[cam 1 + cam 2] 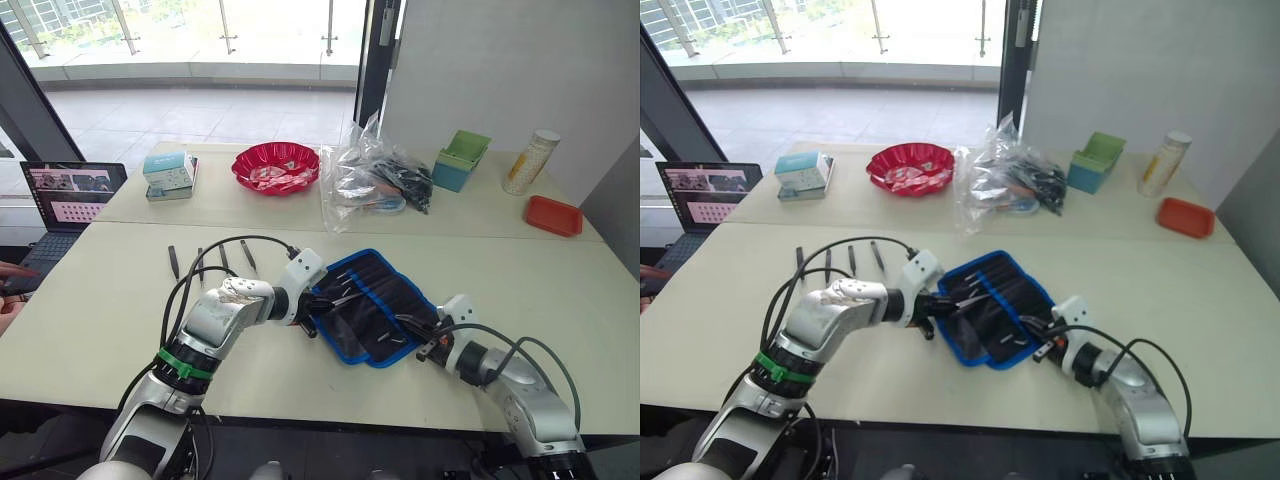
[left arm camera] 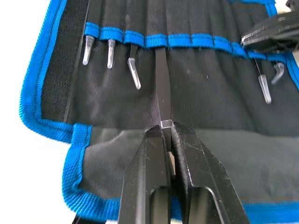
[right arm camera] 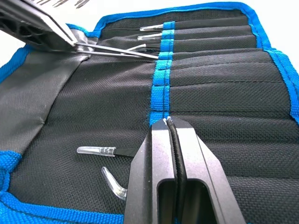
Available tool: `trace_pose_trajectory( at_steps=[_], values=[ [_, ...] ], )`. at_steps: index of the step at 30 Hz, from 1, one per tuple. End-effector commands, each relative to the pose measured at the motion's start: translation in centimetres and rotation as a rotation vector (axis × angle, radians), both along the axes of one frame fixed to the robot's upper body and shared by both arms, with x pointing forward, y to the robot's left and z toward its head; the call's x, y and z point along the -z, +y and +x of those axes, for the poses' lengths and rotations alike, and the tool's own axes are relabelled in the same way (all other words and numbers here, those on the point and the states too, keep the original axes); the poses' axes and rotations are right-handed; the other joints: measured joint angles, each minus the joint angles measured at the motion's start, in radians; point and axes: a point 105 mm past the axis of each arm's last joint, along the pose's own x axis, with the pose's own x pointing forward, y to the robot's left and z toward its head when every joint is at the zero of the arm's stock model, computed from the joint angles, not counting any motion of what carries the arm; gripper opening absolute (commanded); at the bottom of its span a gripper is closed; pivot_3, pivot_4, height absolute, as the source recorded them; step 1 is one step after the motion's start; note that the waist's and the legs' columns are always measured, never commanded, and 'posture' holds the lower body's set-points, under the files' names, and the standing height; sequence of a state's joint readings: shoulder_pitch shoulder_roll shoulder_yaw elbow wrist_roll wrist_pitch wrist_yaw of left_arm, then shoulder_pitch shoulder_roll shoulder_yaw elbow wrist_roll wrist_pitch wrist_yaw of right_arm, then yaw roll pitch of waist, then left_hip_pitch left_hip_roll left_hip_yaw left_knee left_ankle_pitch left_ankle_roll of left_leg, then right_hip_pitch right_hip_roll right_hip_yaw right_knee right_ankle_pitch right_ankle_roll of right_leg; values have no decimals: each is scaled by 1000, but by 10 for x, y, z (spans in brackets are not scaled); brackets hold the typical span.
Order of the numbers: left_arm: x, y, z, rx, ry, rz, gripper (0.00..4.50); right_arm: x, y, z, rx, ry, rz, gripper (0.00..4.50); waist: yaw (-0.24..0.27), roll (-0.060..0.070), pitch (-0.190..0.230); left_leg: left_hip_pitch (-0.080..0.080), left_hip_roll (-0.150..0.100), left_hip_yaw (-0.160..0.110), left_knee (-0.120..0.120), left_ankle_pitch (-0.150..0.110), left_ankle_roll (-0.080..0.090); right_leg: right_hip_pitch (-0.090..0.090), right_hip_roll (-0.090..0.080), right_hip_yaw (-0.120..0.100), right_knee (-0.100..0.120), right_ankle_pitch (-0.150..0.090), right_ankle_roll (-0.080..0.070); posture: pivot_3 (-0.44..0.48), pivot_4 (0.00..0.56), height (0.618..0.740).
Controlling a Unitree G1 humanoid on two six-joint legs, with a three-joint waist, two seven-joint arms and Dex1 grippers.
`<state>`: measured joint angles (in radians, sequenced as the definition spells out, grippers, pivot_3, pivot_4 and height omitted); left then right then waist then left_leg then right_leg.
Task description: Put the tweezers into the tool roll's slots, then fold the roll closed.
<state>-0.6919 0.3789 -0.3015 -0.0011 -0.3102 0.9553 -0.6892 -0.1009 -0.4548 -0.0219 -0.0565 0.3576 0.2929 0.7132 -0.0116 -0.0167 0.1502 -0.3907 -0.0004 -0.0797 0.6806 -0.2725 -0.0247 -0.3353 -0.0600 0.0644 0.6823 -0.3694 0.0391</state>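
Left hand [image 2: 169, 125] gripping tweezers [image 2: 161, 84]

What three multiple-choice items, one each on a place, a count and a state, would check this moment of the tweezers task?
1. Where do the loose tweezers lie?
A. On the table, to the robot's right of the tool roll
B. On the table, to the robot's left of the tool roll
C. Stacked on top of the tool roll

2. How many loose tweezers lie there?
A. Two
B. Six
C. Four

3. What is the left gripper doing?
A. Jaws shut on one pair of tweezers
B. Jaws open above the table
C. Jaws shut on the roll's blue edging

Key: 1 B, the loose tweezers lie on the table left of the open tool roll. 2 C, four lie side by side. 3 A, the left gripper pinches the held tweezers, its far end at a slot.
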Motion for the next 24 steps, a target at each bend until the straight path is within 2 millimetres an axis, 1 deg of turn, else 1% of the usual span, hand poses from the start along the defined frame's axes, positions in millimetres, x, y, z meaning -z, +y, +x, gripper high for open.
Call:
trace_pose_trajectory(
  at_steps=[1,2,4,6,8,11,14,16,21,24],
  values=[
    [5,-18,7,12,-11,-74,0,26,5,-11,-28,95,-58,59,0,0,0,0,0,0,0,0,0,0,0,0,0,0,0,0,150,740],
    [9,-20,9,-1,-5,-95,0,28,7,-12,-39,101,-77,59,0,0,-1,0,0,0,0,0,0,0,0,0,0,0,0,0,150,740],
    [21,-26,6,64,-44,-72,0,29,8,-13,-43,103,-83,59,-1,-1,-1,1,0,0,0,0,0,1,0,0,-2,0,0,0,150,740],
    [24,-35,7,87,-53,-97,0,29,9,-14,-44,105,-79,59,-1,-1,-1,1,0,1,0,0,0,1,0,0,-2,0,0,0,150,740],
    [25,-49,9,117,-81,-112,0,29,9,-14,-40,107,-75,59,2,-1,-2,1,0,1,0,0,0,1,0,0,-2,0,0,0,150,740],
    [32,-59,16,128,-96,-102,0,29,10,-14,-40,109,-70,59,10,-2,-3,2,-1,1,0,0,0,2,0,0,-2,0,0,0,150,740],
    [39,-62,26,121,-124,-62,0,29,12,-14,-40,110,-68,59,13,-3,-3,2,-1,1,1,0,1,3,0,0,-3,0,0,0,150,740],
    [38,-63,32,125,-156,-42,0,29,12,-14,-37,111,-68,59,11,-3,-3,2,-1,1,1,0,1,3,0,0,-3,0,0,0,150,740],
    [35,-67,40,142,-190,-33,0,30,9,-11,-15,117,-69,59,12,-4,-4,3,-1,1,1,0,1,4,0,0,-2,0,0,0,150,740],
    [36,-67,42,154,-209,-10,0,28,8,-8,4,114,-54,59,14,-4,-4,3,-1,1,1,1,2,4,0,0,-2,0,1,0,150,740]
  ],
)
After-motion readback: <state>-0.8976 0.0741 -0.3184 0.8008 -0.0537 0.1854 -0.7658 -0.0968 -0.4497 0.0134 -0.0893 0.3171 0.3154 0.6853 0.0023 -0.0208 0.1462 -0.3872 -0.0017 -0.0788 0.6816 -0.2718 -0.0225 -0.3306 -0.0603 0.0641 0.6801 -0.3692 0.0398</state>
